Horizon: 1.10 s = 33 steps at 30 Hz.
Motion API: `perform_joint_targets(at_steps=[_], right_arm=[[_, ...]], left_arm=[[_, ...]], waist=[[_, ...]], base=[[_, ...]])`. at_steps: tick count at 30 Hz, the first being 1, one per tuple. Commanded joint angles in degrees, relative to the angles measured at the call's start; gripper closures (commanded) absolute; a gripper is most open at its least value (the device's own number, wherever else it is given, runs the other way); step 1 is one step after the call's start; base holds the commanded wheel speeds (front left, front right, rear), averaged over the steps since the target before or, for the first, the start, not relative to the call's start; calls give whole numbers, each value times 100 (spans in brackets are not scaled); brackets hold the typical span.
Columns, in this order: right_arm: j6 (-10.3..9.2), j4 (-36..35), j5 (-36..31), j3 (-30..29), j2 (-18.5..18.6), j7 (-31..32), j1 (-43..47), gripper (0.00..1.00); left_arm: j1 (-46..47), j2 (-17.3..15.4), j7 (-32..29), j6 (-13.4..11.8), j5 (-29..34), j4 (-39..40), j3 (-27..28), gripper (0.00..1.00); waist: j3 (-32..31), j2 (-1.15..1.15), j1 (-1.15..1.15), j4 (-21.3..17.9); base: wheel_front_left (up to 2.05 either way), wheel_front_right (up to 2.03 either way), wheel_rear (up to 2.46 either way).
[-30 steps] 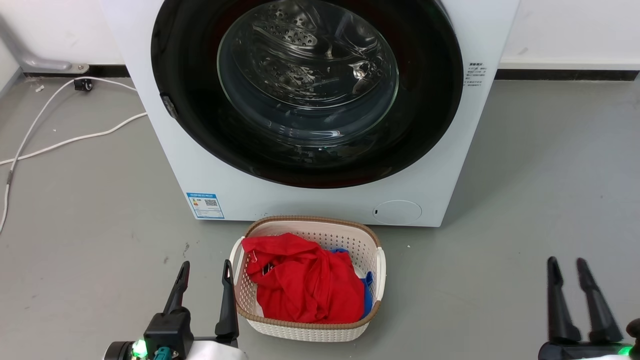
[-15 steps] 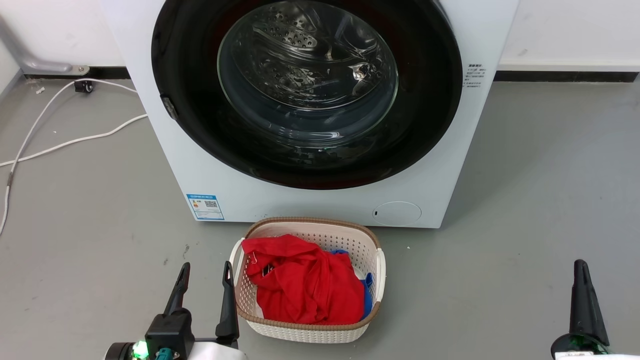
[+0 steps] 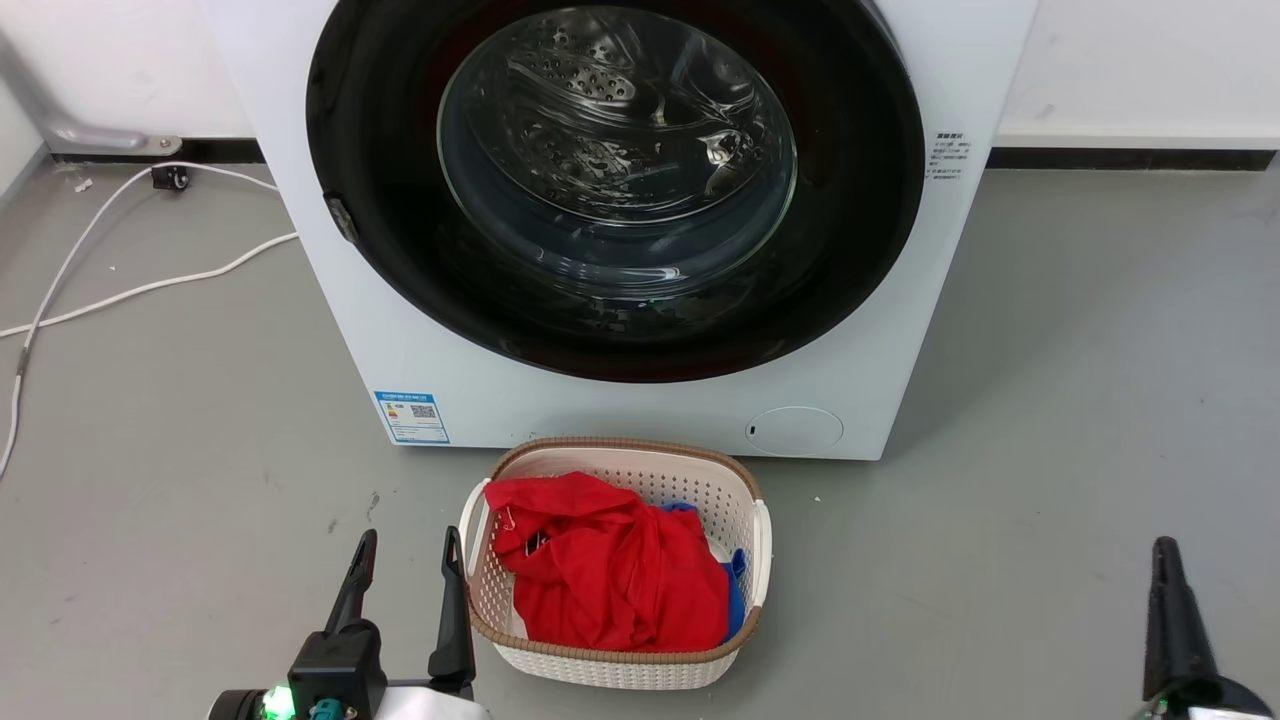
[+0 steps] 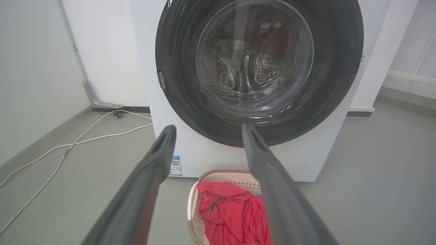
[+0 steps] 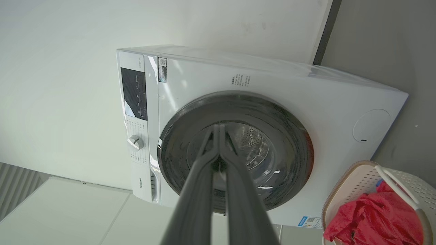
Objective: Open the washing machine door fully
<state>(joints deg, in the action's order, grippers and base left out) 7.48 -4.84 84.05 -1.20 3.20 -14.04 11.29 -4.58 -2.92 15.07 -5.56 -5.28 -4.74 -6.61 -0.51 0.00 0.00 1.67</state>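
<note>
The large round glossy black washing machine door (image 3: 615,190), with its bulging clear glass window, sits shut and flush in the front of the white boxy washing machine (image 3: 620,415). The left gripper (image 3: 410,535) hangs low with its two dark fingers spread, well apart from the door. The right gripper (image 5: 218,127) has its fingers pressed together on nothing. A small dark tab (image 3: 340,215) on the door's left rim looks like the latch handle, though it is too small to be sure. Fingers that miss it could skid off the glossy ring. The cream perforated plastic laundry basket (image 3: 480,600) of red cloth (image 3: 610,570) stands just before the machine, so a low-reaching arm may knock it, and the swinging door might clip its rim.
</note>
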Motion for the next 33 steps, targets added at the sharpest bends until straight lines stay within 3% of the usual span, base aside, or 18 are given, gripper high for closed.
perform_joint_targets(at_steps=[1, 5, 14, 22, 33], right_arm=[[2, -77, 206, -58, 94, 61, 78, 100], [2, -237, 945, -249, 147, 476, 141, 100], [2, -126, 1938, -785, 45, 1868, 184, 100], [2, 76, 1903, -1053, -27, 2497, 155, 100], [3, 240, 1725, -1146, -33, 2410, -133, 100]], left_arm=[[-39, 2, 16, -9, 9, -1, 14, 0], [-40, 3, 16, -17, 4, -4, 21, 0], [-48, 3, 16, -21, -1, 0, 30, 0], [-33, 3, 16, -61, 13, 12, 15, 0], [6, 2, 16, -66, 38, 60, 11, 0]], waist=[[4, 0, 0, 0], [8, 0, 0, -4], [9, 0, 0, 2], [26, 0, 0, 35], [115, 0, 0, 62]], base=[[0, 0, 0], [0, 0, 0], [0, 0, 0], [0, 0, 0], [0, 0, 0]])
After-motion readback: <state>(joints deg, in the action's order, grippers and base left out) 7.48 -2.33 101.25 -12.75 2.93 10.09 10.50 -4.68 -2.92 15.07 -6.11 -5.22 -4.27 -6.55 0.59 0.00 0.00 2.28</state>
